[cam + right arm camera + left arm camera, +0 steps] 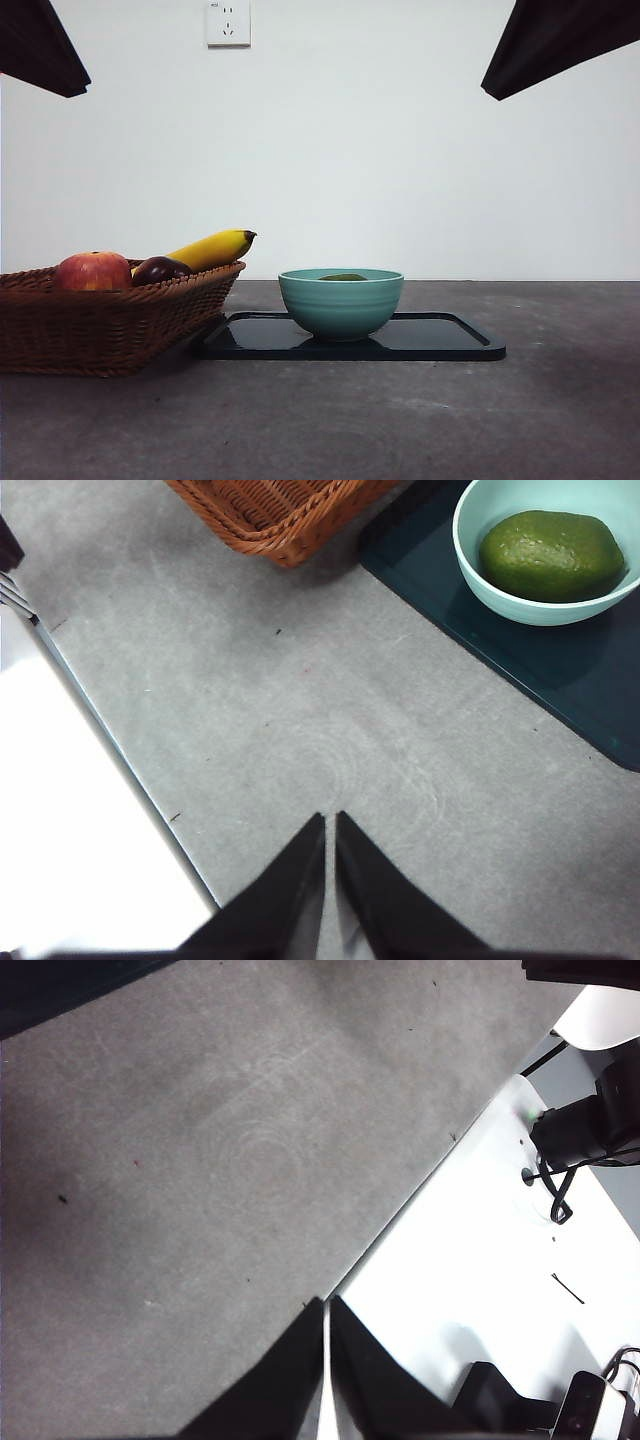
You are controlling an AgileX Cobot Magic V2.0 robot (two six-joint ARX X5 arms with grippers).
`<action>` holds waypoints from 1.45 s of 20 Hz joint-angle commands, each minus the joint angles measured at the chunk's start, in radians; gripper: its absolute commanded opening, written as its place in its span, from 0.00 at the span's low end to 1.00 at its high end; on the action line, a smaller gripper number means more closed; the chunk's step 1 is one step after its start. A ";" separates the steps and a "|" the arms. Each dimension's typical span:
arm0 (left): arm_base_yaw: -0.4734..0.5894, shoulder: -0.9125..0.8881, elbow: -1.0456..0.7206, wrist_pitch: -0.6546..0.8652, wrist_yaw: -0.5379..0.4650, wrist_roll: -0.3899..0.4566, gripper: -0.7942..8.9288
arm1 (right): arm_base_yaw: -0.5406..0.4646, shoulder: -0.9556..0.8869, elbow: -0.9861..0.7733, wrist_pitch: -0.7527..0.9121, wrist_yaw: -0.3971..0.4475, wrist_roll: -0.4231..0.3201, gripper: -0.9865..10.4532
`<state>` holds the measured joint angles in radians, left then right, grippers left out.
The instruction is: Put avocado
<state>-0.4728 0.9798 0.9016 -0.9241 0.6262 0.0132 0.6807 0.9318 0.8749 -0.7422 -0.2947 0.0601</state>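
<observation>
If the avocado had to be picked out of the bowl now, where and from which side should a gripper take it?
From straight above. The avocado lies on its side inside the teal bowl, whose wall blocks any sideways approach. Probably best to close the jaws across its shorter width, near the middle, where the rounded body is narrowest to span. Both grippers are shut and away from it.

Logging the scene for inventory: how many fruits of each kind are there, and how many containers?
Apple: 1
Plum-like dark fruit: 1
Banana: 1
Avocado: 1
Basket: 1
Bowl: 1
Tray: 1
Total: 7
</observation>
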 commanded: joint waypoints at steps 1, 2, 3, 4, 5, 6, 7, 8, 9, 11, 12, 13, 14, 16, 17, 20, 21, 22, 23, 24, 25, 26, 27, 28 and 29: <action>-0.005 0.006 0.006 0.004 0.003 0.013 0.09 | 0.010 0.007 0.010 0.009 -0.003 0.011 0.09; -0.005 0.006 0.006 0.004 0.003 0.013 0.09 | 0.010 0.007 0.010 0.009 -0.003 0.011 0.09; -0.005 0.006 0.006 0.004 0.003 0.013 0.09 | 0.010 0.007 0.010 0.009 -0.003 0.011 0.09; -0.005 0.006 0.006 0.004 0.003 0.013 0.09 | 0.010 0.007 0.010 0.009 -0.003 0.011 0.09; -0.005 0.006 0.006 0.004 0.003 0.013 0.09 | 0.010 0.007 0.010 0.009 -0.003 0.011 0.09; -0.005 0.006 0.006 0.004 0.003 0.013 0.09 | 0.010 0.007 0.010 0.009 -0.003 0.011 0.09; -0.005 0.006 0.006 0.004 0.003 0.013 0.09 | 0.010 0.007 0.010 0.009 -0.003 0.011 0.09; -0.005 0.006 0.006 0.004 0.003 0.013 0.09 | 0.010 0.007 0.010 0.009 -0.003 0.011 0.09; -0.005 0.006 0.006 0.003 0.003 0.013 0.09 | 0.010 0.007 0.010 0.009 -0.003 0.011 0.09; 0.005 -0.018 0.006 0.036 -0.013 0.061 0.09 | 0.010 0.007 0.010 0.009 -0.003 0.011 0.09; 0.021 -0.040 0.006 0.072 -0.021 0.116 0.09 | 0.010 0.007 0.010 0.009 -0.003 0.011 0.09; 0.046 -0.069 0.006 0.135 -0.030 0.165 0.09 | 0.010 0.007 0.010 0.009 -0.003 0.011 0.09; 0.079 -0.104 0.002 0.217 -0.033 0.198 0.09 | 0.010 0.007 0.010 0.009 -0.003 0.011 0.09; 0.169 -0.194 -0.025 0.408 -0.040 0.214 0.09 | 0.010 0.007 0.010 0.009 -0.002 0.011 0.09; 0.221 -0.245 -0.044 0.481 -0.060 0.207 0.09 | 0.010 0.007 0.010 0.009 -0.002 0.011 0.09; 0.354 -0.409 -0.142 0.626 -0.171 0.198 0.09 | 0.010 0.007 0.010 0.009 -0.002 0.011 0.09; 0.390 -0.468 -0.192 0.670 -0.232 0.193 0.09 | 0.010 0.007 0.010 0.009 -0.002 0.011 0.09; 0.416 -0.518 -0.240 0.710 -0.290 0.183 0.09 | 0.010 0.007 0.010 0.009 0.000 0.011 0.09; 0.439 -0.572 -0.295 0.746 -0.353 0.176 0.09 | 0.010 0.007 0.010 0.009 0.000 0.011 0.09; 0.455 -0.616 -0.342 0.773 -0.401 0.176 0.09 | 0.010 0.007 0.010 0.009 0.000 0.011 0.09; 0.471 -0.662 -0.396 0.801 -0.439 0.172 0.09 | 0.010 0.007 0.010 0.009 0.000 0.011 0.09; 0.481 -0.697 -0.438 0.816 -0.462 0.158 0.09 | 0.010 0.007 0.010 0.009 0.000 0.011 0.09; 0.490 -0.737 -0.490 0.833 -0.481 0.138 0.09 | 0.010 0.007 0.010 0.009 0.000 0.011 0.09; 0.496 -0.768 -0.532 0.845 -0.496 0.123 0.09 | 0.010 0.007 0.010 0.009 0.000 0.011 0.09; 0.500 -0.797 -0.576 0.850 -0.500 0.113 0.09 | 0.010 0.007 0.010 0.009 0.000 0.011 0.09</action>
<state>0.0261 0.1825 0.3279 -0.0841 0.1299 0.1501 0.6807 0.9318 0.8749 -0.7422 -0.2939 0.0601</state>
